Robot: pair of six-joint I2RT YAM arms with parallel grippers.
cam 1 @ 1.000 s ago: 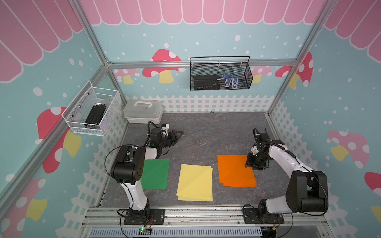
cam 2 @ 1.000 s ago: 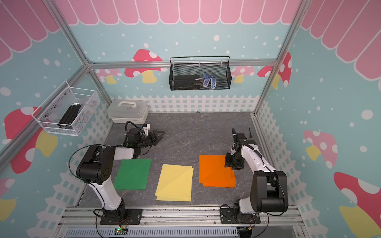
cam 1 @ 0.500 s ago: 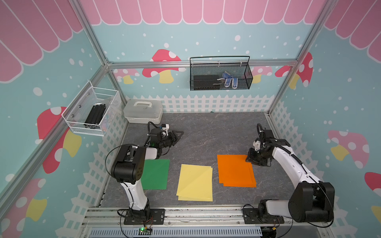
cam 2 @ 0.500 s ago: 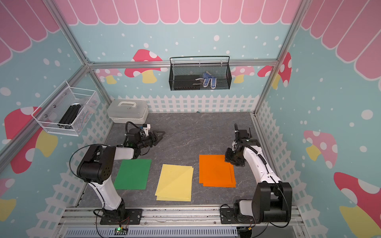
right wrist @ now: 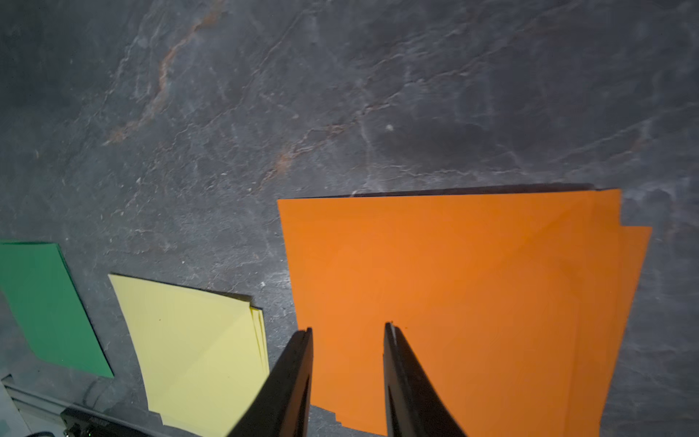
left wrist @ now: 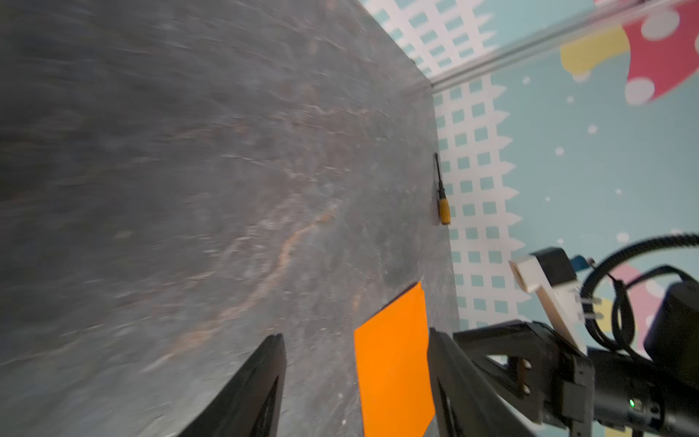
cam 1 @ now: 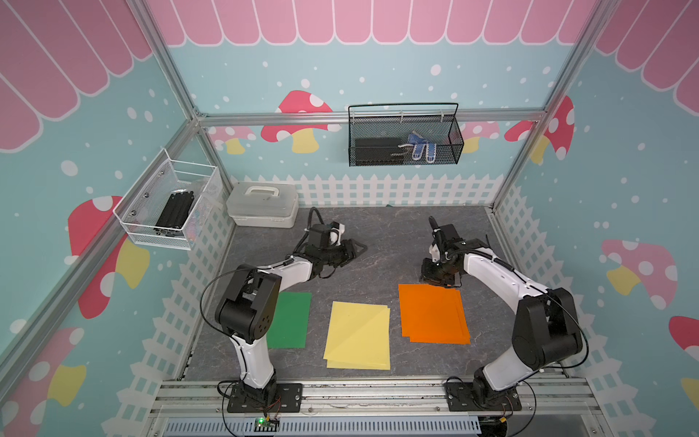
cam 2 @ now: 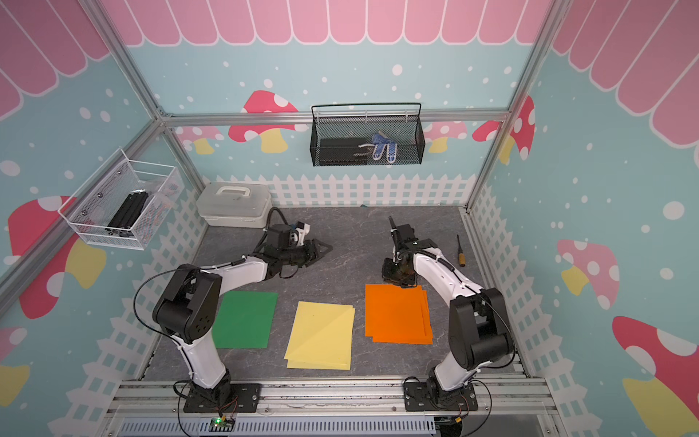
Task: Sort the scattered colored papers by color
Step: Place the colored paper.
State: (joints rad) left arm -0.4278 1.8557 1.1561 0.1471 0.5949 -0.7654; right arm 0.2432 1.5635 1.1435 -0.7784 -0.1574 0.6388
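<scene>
Three piles of colored papers lie side by side near the front in both top views: green (cam 1: 289, 319), yellow (cam 1: 359, 335) and orange (cam 1: 433, 318). The sheets within the yellow (cam 2: 321, 335) and orange (cam 2: 397, 318) piles are slightly fanned. My right gripper (cam 1: 435, 278) hangs just above the far edge of the orange pile. In the right wrist view the gripper (right wrist: 348, 327) is open, with only the orange papers (right wrist: 472, 295) behind the gap. My left gripper (cam 1: 357, 249) hovers open over bare mat behind the green pile, holding nothing; it is also open in the left wrist view (left wrist: 355, 336).
A white lidded case (cam 1: 263, 204) stands at the back left. A screwdriver (cam 2: 460, 251) lies by the right fence. A black wire basket (cam 1: 404, 145) hangs on the back wall and a white one (cam 1: 170, 212) on the left wall.
My right gripper has moved left and back, from the right side of the orange pile to its far edge, and its jaws have narrowed. The left arm has moved to the right.
</scene>
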